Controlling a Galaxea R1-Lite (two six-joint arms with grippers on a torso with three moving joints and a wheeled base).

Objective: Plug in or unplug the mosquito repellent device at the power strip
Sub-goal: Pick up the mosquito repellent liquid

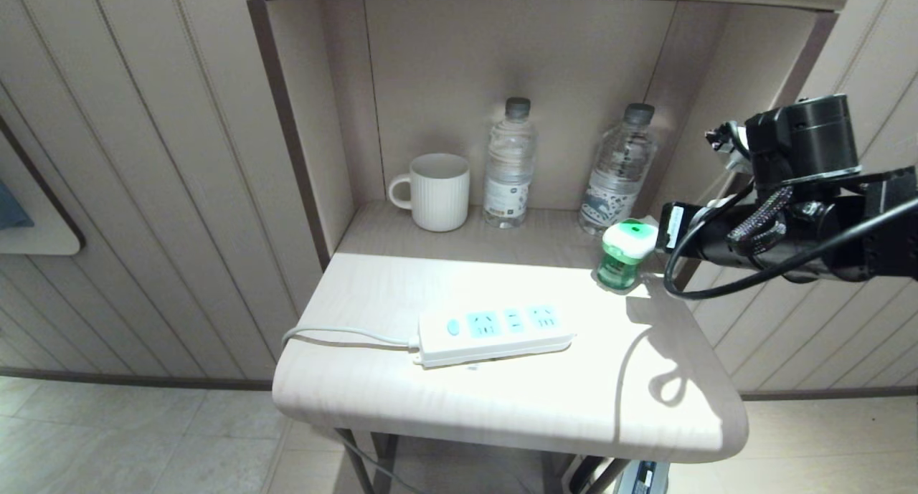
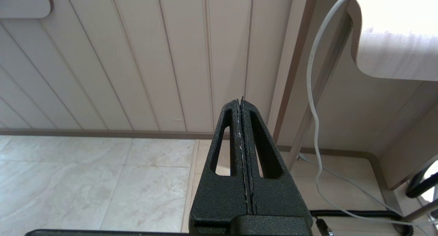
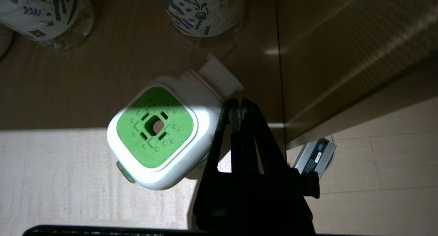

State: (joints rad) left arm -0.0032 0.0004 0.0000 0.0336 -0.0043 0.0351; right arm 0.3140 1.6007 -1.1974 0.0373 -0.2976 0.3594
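Head view: mosquito repellent device [image 1: 622, 254] stands upright, unplugged; clenched empty right claw [image 3: 238, 104] beside it

No legible text, water bottle [image 1: 508, 165] labels show only unreadable print and blue patterns

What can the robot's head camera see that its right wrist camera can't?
Only the head view shows the power strip and its cord. Only the right wrist view shows the hole in the device's green top up close. Both show the mosquito repellent device and the water bottles.
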